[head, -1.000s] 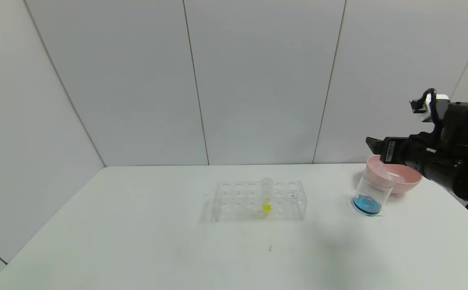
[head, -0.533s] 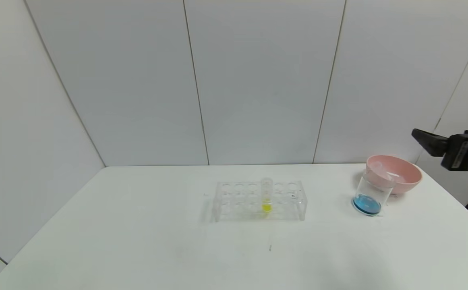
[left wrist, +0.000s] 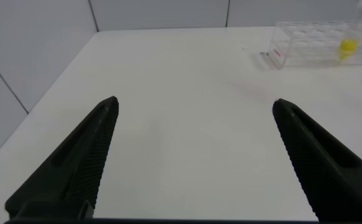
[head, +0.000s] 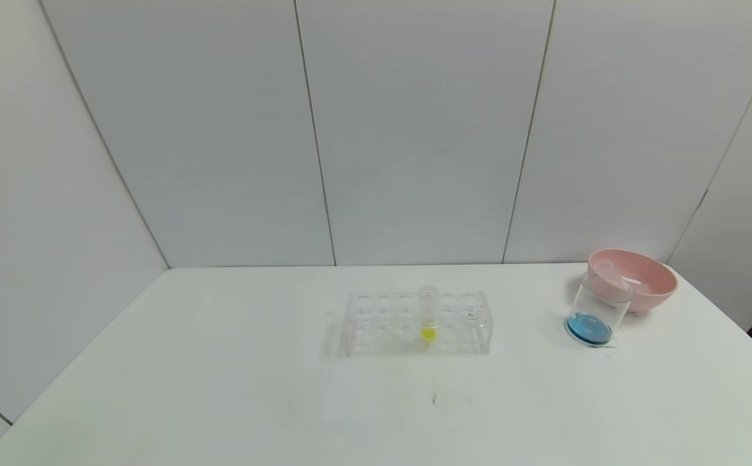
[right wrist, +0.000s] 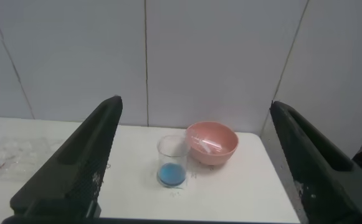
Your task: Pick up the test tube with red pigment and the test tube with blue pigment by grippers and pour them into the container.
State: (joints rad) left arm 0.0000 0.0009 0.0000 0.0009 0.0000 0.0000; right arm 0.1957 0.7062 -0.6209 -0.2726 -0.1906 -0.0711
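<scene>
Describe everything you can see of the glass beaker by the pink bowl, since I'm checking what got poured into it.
The beaker is a clear, colourless cylinder, standing upright on the white table at its far right, with the pink bowl close behind it; whether the two touch cannot be told. A shallow layer of bright blue liquid covers its bottom, and no red shows. Nothing holds it: the right gripper is open and well back from it.

Pink bowl [head: 635,279] touching container [head: 599,310].

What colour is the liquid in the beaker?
Blue, pooled at the bottom of the beaker; it shows best in the head view.
</scene>
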